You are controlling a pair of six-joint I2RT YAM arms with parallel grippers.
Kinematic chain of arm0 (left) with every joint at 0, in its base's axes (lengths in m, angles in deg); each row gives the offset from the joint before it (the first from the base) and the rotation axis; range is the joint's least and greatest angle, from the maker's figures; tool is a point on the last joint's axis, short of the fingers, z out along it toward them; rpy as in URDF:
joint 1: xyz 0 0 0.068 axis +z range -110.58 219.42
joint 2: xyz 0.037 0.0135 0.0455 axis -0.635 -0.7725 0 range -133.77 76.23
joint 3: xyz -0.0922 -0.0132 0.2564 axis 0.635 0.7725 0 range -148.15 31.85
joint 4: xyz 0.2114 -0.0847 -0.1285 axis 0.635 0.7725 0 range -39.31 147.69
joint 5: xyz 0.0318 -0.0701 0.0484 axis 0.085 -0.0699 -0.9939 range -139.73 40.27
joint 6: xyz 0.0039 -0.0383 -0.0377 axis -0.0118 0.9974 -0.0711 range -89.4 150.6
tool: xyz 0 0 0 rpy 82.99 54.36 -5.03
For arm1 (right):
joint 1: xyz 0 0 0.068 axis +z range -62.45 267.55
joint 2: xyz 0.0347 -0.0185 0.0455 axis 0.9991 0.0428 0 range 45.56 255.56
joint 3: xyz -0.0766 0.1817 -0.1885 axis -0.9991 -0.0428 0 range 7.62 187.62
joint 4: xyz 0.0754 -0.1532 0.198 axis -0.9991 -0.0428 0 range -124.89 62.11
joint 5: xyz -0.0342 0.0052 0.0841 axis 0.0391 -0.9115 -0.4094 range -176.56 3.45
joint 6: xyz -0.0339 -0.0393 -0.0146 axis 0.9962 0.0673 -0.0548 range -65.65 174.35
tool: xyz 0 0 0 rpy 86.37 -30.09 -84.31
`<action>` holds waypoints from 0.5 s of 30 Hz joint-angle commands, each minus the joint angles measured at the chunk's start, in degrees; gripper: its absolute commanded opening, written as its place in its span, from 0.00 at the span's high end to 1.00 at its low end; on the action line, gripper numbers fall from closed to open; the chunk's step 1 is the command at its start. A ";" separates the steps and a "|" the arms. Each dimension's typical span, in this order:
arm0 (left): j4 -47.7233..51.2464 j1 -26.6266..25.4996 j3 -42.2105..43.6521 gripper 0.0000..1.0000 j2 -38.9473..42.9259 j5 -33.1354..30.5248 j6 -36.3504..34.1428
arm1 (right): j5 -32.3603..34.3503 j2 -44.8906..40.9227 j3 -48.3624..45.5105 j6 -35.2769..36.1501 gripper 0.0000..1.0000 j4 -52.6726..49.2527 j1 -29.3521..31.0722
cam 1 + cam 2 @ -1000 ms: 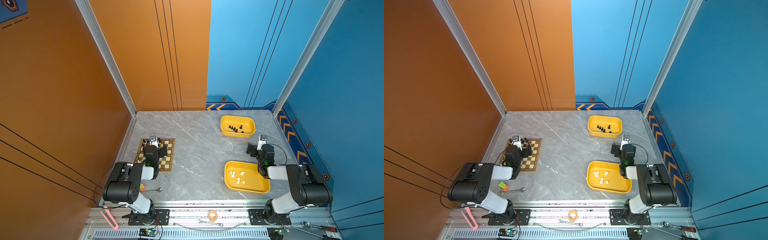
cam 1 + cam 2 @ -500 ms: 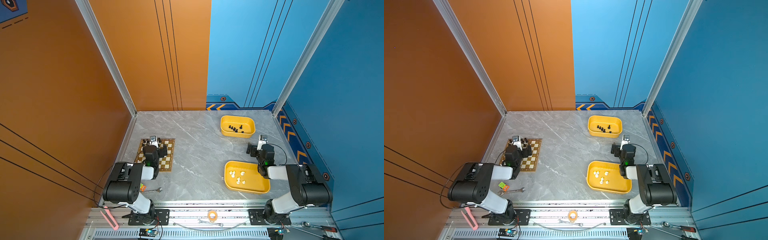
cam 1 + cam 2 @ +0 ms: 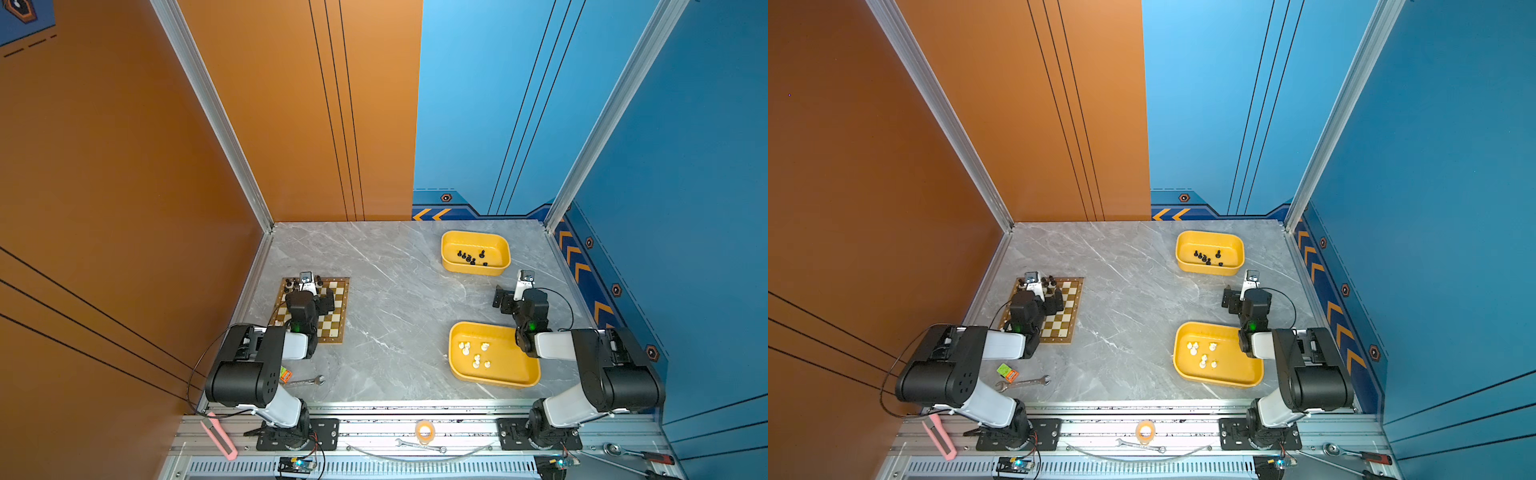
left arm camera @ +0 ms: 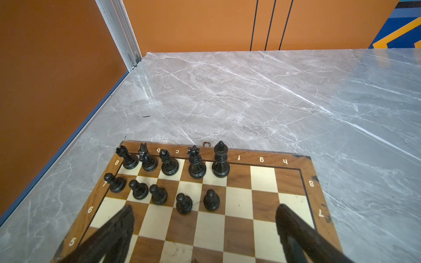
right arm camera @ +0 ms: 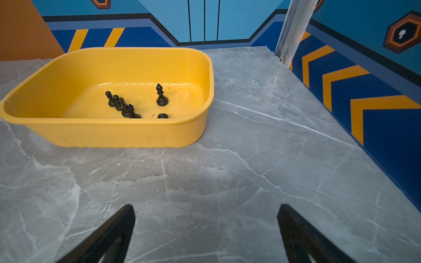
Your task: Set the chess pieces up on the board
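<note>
Both top views: the board [image 3: 334,326] lies on the grey bench [image 3: 390,291] at lower left of centre, close to the orange wall, with my left arm stretched over it. Left wrist view: my left hand [image 4: 205,207] hangs above the board, jaws spread wide and holding nothing. Beyond its fingertips ten black pieces [image 4: 196,164] stand upright: five tall ones along the row marked 8 and five pawns [image 4: 158,194] roughly along the row marked 7. Top views, right of centre: the far tray [image 3: 473,270], yellow, sits in the upper right part of the bench, and the near tray [image 3: 494,381] sits below it toward the rail. I see a handful of white pieces [image 3: 475,354] scattered in the near tray. Right wrist view: my right hand [image 5: 206,206] hovers over bare bench between the two trays, jaws wide and empty. It faces the far tray, where the loose black pieces [image 5: 123,105] cluster and one bishop [image 5: 161,95] stands apart.
</note>
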 commanded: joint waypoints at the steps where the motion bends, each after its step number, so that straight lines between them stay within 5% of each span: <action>1: -0.40 -1.20 -0.18 0.02 1.62 -2.06 -1.23 | 3.57 -3.02 0.16 0.44 0.00 -0.68 0.94; 4: 3.60 -2.83 -0.53 0.02 6.18 -3.72 -2.96 | 6.36 -8.80 0.34 0.74 0.00 -6.16 1.86; 9: 23.07 -6.34 -6.59 0.02 20.89 -5.09 -4.92 | 13.47 -20.06 12.29 -4.05 0.00 -41.50 4.62; 15: 57.10 3.00 -26.16 0.02 26.19 -3.43 6.52 | 16.42 -29.49 18.12 -8.42 0.00 -57.39 9.77</action>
